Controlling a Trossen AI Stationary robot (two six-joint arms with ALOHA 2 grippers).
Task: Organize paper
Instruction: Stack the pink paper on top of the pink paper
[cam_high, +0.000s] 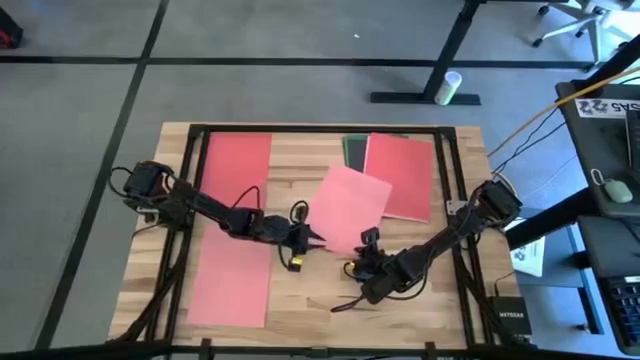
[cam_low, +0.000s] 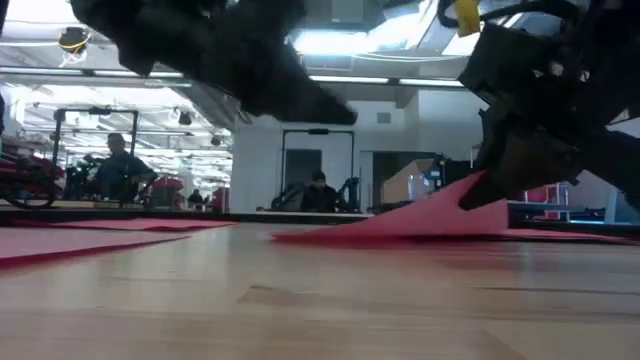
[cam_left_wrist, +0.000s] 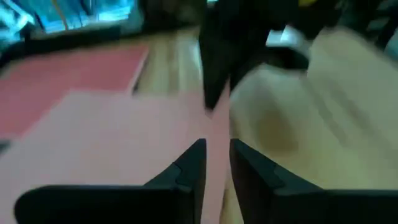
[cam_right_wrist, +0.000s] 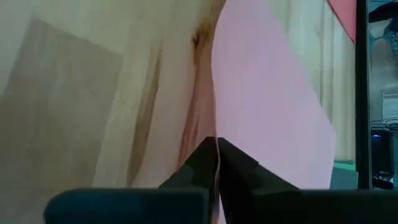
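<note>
On the left side of the wooden table (cam_high: 300, 170), two red sheets are lying flat: a far red sheet (cam_high: 237, 160) by the far edge and a near red sheet (cam_high: 231, 282) toward the front. The left arm is reaching across between them toward the table's middle. The left gripper (cam_high: 311, 239) is sitting at the left corner of the pink sheet (cam_high: 349, 207), its fingers (cam_left_wrist: 186, 171) standing slightly apart with the pink edge running into the narrow gap; whether they are touching the paper cannot be told.

The pink sheet is lying tilted in the middle of the table, its far corner overlapping the right red sheet (cam_high: 401, 175). A dark green sheet (cam_high: 353, 150) is showing from under that red sheet at the far edge.

The right gripper (cam_high: 368, 240) is sitting at the pink sheet's near edge, its fingers (cam_right_wrist: 239, 168) pressed together on the paper's rim, which is rising off the wood in the low view (cam_low: 440, 212). The right arm is stretching back to the table's right side.
</note>
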